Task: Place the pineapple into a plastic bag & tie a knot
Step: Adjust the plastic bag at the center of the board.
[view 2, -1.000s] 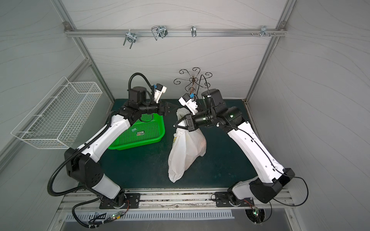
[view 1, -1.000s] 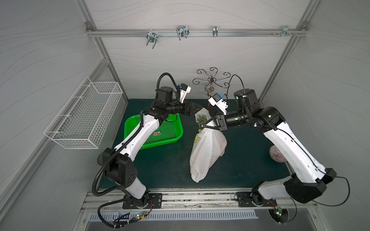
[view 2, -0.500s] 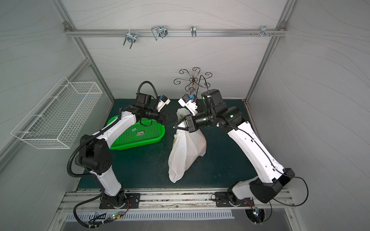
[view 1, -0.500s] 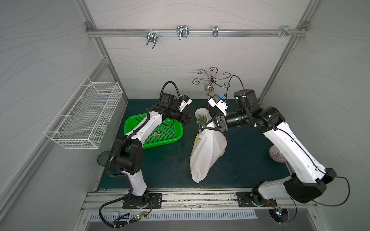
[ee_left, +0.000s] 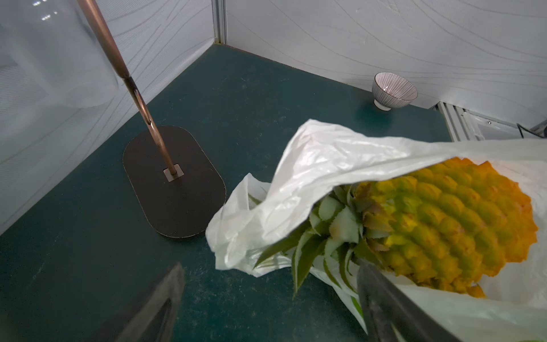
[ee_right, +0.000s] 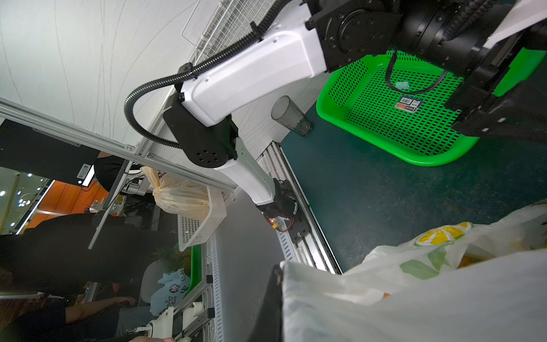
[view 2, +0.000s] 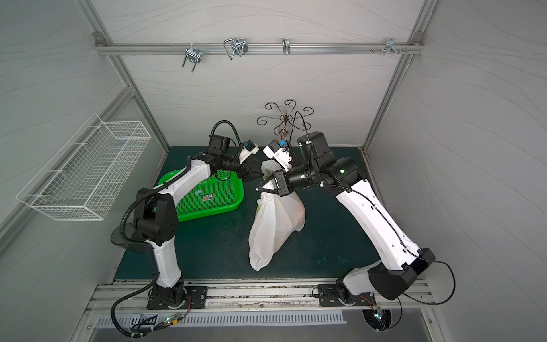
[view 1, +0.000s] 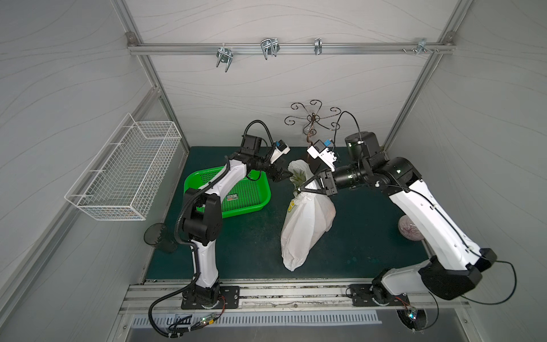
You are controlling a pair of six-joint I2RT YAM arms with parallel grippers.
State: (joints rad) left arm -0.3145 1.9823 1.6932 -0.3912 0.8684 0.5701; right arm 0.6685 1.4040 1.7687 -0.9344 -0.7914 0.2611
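Though already loaded, not yet tied: plastic bag (view 1: 307,225) on its side mid-mat, bottom toward the near edge, mouth gaping toward the far wall. Pineapple (ee_left: 444,219) inside, leafy crown poking out of the opening. No knot to be seen.

Right claw (view 1: 302,190) pressed together on a fold of the mouth's rim, holding it lifted. Left claw (view 1: 284,176) spread, pinching nothing, just left of the mouth beside the crown.

Step in hand, by the look of it: catching the other side of the mouth. Best to come in at the loose flap, clear of the spiky leaves. Pinch film only, then draw the 2 sides up and off the fruit, leaving slack for crossing. Thin film, so tug gently.

Underneath, a scuffed dark green mat (view 1: 236,251). Green tray (view 1: 242,211) to the left, dark cup (view 1: 155,237) near left, striped bowl (view 1: 410,232) right. Hook stand (view 1: 310,118) against the far wall, wire basket (view 1: 124,168) on the left wall.
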